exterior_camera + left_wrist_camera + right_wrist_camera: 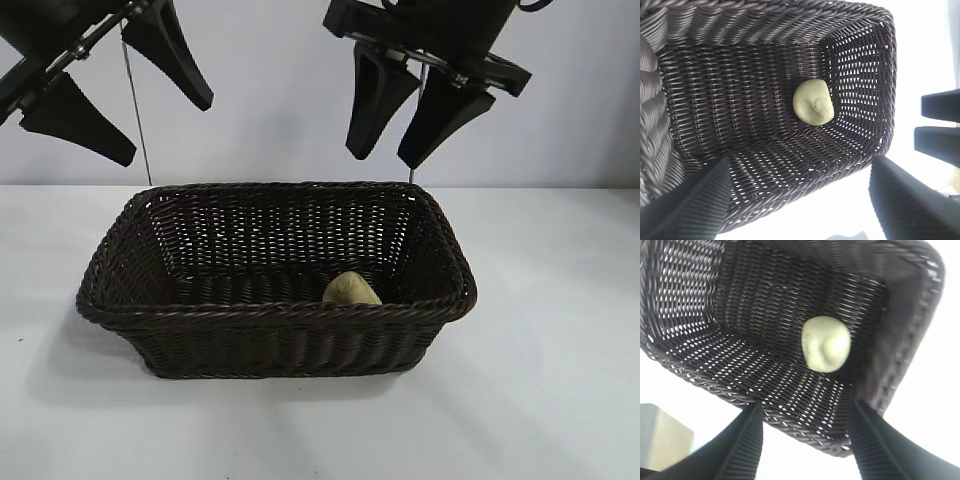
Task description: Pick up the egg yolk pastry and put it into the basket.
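Note:
The pale yellow egg yolk pastry [351,290] lies on the floor of the dark brown wicker basket [275,312], near its front right corner. It also shows in the left wrist view [813,102] and in the right wrist view [826,344]. My right gripper [390,152] hangs open and empty high above the basket's back right. My left gripper [165,128] hangs open and empty high above the basket's back left. The basket fills the left wrist view [765,30] and the right wrist view [790,425].
The basket stands on a white table [550,380] before a pale wall. A thin metal rod [136,110] stands behind the basket's left back corner. The right gripper's fingers [940,125] show in the left wrist view.

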`<state>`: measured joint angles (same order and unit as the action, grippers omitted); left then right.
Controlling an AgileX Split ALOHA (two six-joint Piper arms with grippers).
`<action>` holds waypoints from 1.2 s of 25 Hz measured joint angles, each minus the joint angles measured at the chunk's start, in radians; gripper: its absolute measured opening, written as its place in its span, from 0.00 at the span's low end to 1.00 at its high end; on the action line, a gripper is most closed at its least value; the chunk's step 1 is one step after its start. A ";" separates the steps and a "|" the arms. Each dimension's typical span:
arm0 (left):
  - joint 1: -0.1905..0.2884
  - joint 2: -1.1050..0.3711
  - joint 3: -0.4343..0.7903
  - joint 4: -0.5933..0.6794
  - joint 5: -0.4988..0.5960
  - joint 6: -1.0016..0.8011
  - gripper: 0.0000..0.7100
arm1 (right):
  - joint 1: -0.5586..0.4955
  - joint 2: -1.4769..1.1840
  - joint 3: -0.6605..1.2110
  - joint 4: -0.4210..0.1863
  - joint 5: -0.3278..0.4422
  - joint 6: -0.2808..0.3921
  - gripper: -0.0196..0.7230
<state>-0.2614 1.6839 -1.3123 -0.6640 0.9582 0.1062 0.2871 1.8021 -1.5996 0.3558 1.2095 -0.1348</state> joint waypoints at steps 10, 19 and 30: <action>0.000 0.000 0.000 0.000 0.000 0.000 0.78 | -0.126 0.000 0.000 0.110 0.005 -0.026 0.55; 0.000 0.000 0.000 0.000 0.000 0.000 0.78 | -0.126 0.000 0.000 0.110 0.007 -0.027 0.55; 0.000 0.000 0.000 0.000 0.000 0.000 0.78 | -0.126 0.000 0.000 0.110 0.007 -0.027 0.55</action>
<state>-0.2614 1.6839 -1.3123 -0.6640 0.9582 0.1062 0.1609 1.8021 -1.5996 0.4656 1.2162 -0.1616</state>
